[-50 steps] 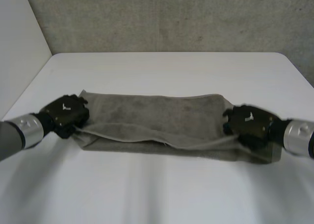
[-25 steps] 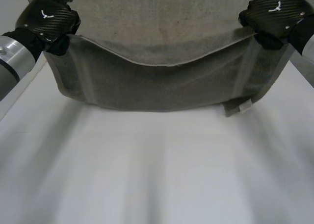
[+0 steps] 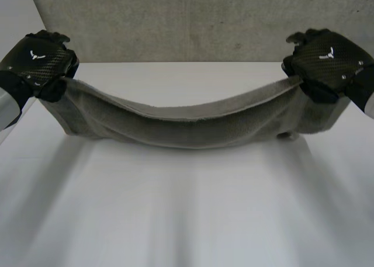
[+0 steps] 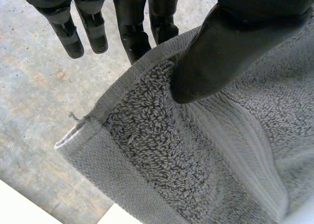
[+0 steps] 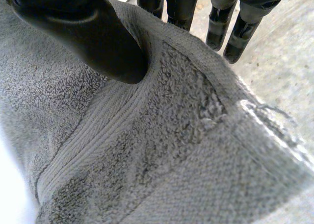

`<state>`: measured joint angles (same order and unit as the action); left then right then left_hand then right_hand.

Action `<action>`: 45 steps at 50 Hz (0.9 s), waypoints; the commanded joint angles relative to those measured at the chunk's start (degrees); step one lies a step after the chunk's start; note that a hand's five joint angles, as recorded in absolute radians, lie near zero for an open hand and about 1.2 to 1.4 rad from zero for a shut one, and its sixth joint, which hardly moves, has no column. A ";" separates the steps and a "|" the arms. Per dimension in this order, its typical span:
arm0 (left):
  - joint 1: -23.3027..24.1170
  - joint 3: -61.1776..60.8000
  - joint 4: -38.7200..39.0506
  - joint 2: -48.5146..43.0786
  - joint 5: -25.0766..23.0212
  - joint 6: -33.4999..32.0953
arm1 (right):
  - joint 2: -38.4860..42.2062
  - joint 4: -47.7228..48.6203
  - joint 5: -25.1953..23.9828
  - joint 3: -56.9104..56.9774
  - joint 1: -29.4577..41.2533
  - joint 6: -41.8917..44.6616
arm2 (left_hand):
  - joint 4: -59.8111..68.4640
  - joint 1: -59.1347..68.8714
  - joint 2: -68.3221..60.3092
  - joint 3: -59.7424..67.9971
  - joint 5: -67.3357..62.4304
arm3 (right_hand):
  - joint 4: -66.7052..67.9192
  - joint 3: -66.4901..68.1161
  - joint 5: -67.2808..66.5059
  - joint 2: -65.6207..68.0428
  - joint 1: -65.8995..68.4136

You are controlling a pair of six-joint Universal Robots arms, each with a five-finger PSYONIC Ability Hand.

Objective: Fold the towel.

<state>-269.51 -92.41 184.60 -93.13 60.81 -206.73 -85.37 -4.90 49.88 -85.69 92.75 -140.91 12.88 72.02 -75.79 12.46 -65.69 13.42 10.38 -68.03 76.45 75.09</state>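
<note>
Since both hands are doing the same job, I'll start at them. The left hand is up at roughly 10 o'clock in the head view. Its thumb is clamped down on the fluffy side of the towel and its fingers back it up behind the hem, right by a corner. The right hand mirrors it at about 2 o'clock, pinching its own corner between thumb and fingers the same way.

Out from there, the towel's long axis runs straight across from 9 to 3, hand to hand. The held edge dips in the middle and the rest hangs below it, above the table. I can't tell whether the bottom edge brushes the surface.

The hands look level and about equally far out, so neither one's nearer. My guess is the next move hinges on that crosswise hang: both hands would need to travel together, toward 12 or 6, so the fold lands square.
</note>
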 commanded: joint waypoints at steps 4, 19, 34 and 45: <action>-3.48 -4.18 -1.97 5.85 -3.50 0.37 | -6.21 -4.06 -5.49 -7.21 -4.60 -0.33 | -2.88 7.98 -4.21 -2.46 -4.31 | -3.42 -0.38 -1.97 3.55 4.91; -2.78 0.39 -1.97 4.20 -3.59 2.30 | -1.06 -6.97 -6.28 4.28 -4.16 -4.03 | -2.88 7.98 -4.21 -2.46 -4.31 | -3.42 -0.38 -1.97 3.55 4.91; 7.33 29.48 3.04 -21.39 4.76 11.18 | 22.09 6.31 5.76 39.37 3.22 -5.87 | -2.88 7.98 -4.21 -2.46 -4.31 | -3.42 -0.38 -1.97 3.55 4.91; 5.22 21.66 22.47 -4.78 5.02 29.02 | 8.91 21.59 -0.10 27.71 -0.19 -30.47 | -2.88 7.98 -4.21 -2.46 -4.31 | -3.42 -0.38 -1.97 3.55 4.91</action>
<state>-262.69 -63.30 199.78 -104.87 68.29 -183.08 -71.52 12.30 56.25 -48.35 96.25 -161.91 12.88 72.27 -76.12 12.46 -65.69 13.42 10.38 -68.03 76.47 75.18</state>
